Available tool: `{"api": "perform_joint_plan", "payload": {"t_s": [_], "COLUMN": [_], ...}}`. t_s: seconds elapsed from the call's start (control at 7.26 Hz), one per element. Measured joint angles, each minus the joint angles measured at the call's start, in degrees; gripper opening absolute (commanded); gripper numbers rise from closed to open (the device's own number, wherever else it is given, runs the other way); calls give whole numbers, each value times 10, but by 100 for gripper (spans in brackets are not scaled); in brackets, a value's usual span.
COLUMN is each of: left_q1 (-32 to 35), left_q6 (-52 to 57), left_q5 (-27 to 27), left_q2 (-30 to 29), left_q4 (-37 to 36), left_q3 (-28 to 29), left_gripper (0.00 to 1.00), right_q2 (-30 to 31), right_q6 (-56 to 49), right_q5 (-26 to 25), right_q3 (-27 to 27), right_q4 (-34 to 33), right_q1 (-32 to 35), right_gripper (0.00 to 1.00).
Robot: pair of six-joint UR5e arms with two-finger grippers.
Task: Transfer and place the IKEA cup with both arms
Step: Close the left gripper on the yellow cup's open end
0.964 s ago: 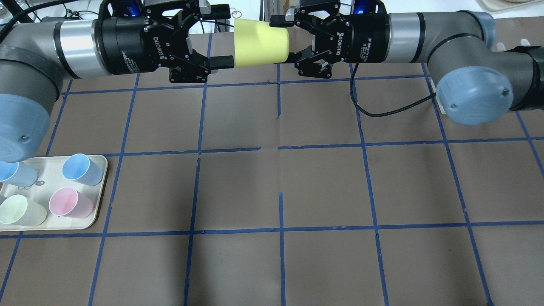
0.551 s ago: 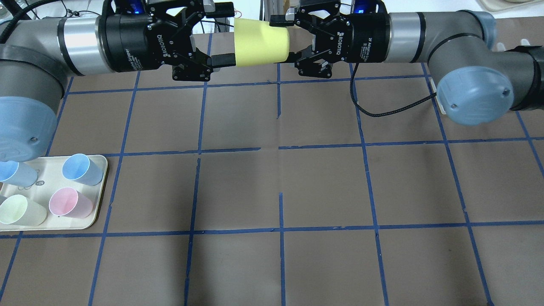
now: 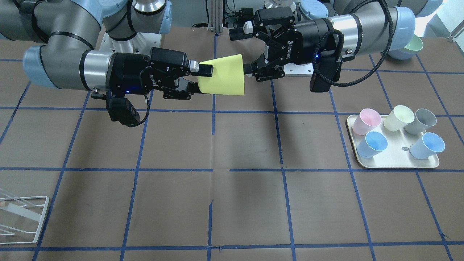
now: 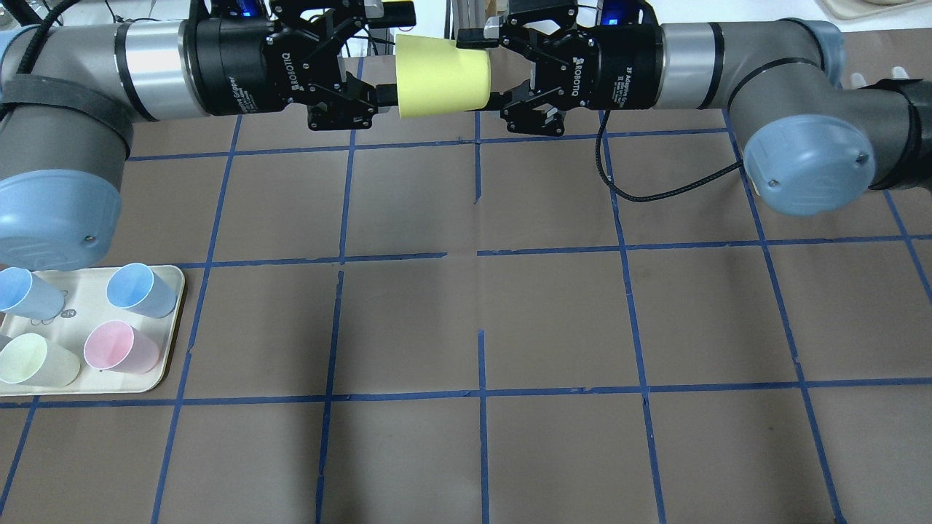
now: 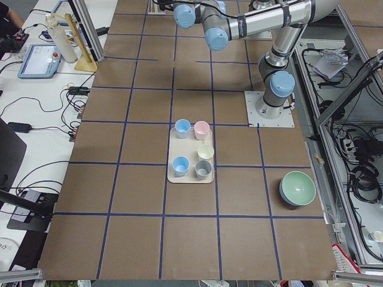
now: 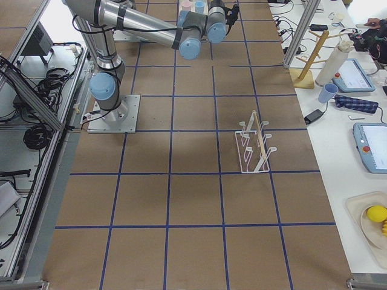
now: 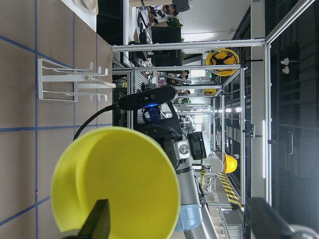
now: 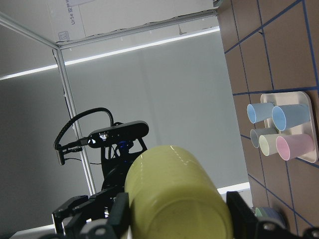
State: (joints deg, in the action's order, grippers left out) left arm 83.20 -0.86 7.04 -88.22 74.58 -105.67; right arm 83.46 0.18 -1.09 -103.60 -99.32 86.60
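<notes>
The bright yellow IKEA cup [image 4: 440, 73] lies on its side in the air above the table's far edge, wide mouth toward my left arm. My right gripper [image 4: 484, 67] is shut on its narrow base end; this also shows in the front view [image 3: 202, 79]. My left gripper [image 4: 393, 52] is open at the cup's mouth. In the left wrist view the cup [image 7: 114, 184] faces the camera, one finger [image 7: 99, 221] overlaps the mouth and the other stands outside the rim. The right wrist view shows the cup's wall [image 8: 174, 199] between the fingers.
A cream tray [image 4: 173, 331] at the near left holds pink, light blue, pale cream and grey cups [image 3: 373, 143]. A white wire rack [image 3: 21, 217] stands at the table's right end. A green bowl [image 5: 297, 188] sits near my left base.
My left gripper has moved right, toward the cup's mouth, still open. The right gripper and the cup have shifted slightly toward it.
</notes>
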Motion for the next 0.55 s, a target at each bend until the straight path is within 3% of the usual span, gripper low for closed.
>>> {"api": "perform_joint_plan", "payload": {"t_s": [0.14, 0.28, 0.55], "left_q1": [4, 6, 6], "left_q6": [0, 2, 2], "left_q5": [1, 1, 3], "left_q2": [-1, -2, -3], "left_q4": [-1, -1, -1], "left_q3": [0, 0, -1], "left_gripper": [33, 24, 16], "right_q2": [0, 0, -1], "right_q6": [0, 1, 1], "right_q5": [0, 0, 0], "right_q3": [0, 0, 1], "right_q4": [0, 0, 0], "right_q1": [0, 0, 1], "right_gripper": [4, 5, 6]}}
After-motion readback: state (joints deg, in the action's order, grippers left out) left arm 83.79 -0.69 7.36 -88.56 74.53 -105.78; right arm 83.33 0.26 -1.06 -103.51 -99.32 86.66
